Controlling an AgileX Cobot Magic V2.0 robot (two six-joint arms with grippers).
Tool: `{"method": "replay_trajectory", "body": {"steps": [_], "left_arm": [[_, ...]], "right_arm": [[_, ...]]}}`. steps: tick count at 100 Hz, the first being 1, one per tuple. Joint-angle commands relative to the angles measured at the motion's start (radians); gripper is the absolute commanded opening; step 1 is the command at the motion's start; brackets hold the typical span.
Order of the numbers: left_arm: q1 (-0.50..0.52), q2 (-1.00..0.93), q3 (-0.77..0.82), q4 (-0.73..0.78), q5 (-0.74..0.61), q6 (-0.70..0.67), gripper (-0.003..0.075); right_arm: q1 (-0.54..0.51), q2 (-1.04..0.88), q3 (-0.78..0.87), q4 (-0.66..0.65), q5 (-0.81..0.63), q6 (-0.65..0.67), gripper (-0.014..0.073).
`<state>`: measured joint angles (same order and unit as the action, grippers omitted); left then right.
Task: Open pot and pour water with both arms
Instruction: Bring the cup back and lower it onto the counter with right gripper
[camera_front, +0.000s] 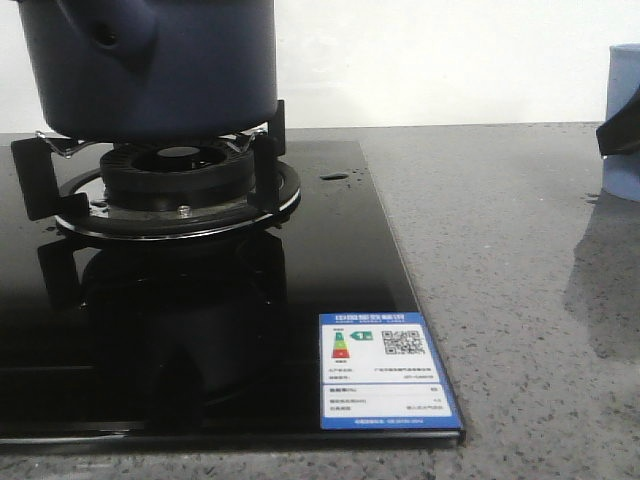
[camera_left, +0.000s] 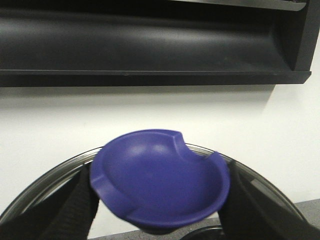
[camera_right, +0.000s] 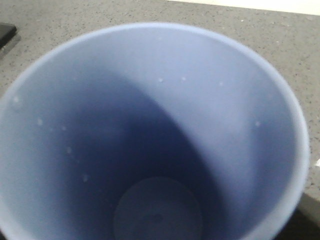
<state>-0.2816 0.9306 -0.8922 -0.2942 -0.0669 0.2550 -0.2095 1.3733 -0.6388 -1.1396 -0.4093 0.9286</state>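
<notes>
The dark navy pot (camera_front: 160, 65) stands on the gas burner (camera_front: 180, 185) at the far left, its stubby handle (camera_front: 105, 38) turned toward me; its top is cut off by the frame. My left gripper (camera_left: 160, 202) is shut on the blue knob (camera_left: 160, 175) of a glass lid (camera_left: 45, 181), held up in front of a white wall. My right gripper (camera_front: 620, 135) is shut on the pale-blue cup (camera_right: 240, 100), which stands at the right edge (camera_front: 625, 120). Water shows as droplets (camera_right: 160, 79) on the cup's inner wall and a small puddle (camera_front: 335, 177) on the hob.
The black glass hob (camera_front: 200, 330) covers the left half of the grey speckled counter (camera_front: 500, 300) and carries a blue-and-white energy label (camera_front: 385, 370) near its front right corner. A dark range hood (camera_left: 150, 45) hangs above the lid in the left wrist view.
</notes>
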Motion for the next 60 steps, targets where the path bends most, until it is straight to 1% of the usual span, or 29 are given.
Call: {"method": "replay_trajectory", "body": {"steps": [1, 7, 14, 22, 34, 45, 60], "left_arm": [[0.002, -0.019, -0.036, 0.002, -0.102, -0.003, 0.04], [0.002, -0.019, -0.036, 0.002, -0.102, -0.003, 0.04], [0.002, -0.019, -0.036, 0.002, -0.102, -0.003, 0.04], [0.002, -0.019, -0.036, 0.002, -0.103, -0.003, 0.04], [0.002, -0.019, -0.036, 0.002, -0.103, -0.003, 0.04], [0.002, -0.019, -0.036, 0.002, -0.104, -0.003, 0.04], [0.002, -0.019, -0.036, 0.002, -0.107, -0.003, 0.04]], "right_arm": [[-0.009, -0.053, -0.018, -0.002, -0.03, 0.033, 0.0609], [-0.009, -0.073, -0.018, -0.02, -0.02, 0.044, 0.0609], [-0.009, -0.097, -0.018, -0.049, 0.008, 0.1, 0.0609], [-0.009, -0.126, -0.012, -0.137, 0.032, 0.203, 0.0609], [-0.009, -0.17, 0.031, -0.249, 0.032, 0.305, 0.0609], [-0.009, -0.217, 0.096, -0.268, 0.034, 0.338, 0.0609], [-0.009, -0.313, 0.167, -0.27, 0.056, 0.338, 0.0609]]}}
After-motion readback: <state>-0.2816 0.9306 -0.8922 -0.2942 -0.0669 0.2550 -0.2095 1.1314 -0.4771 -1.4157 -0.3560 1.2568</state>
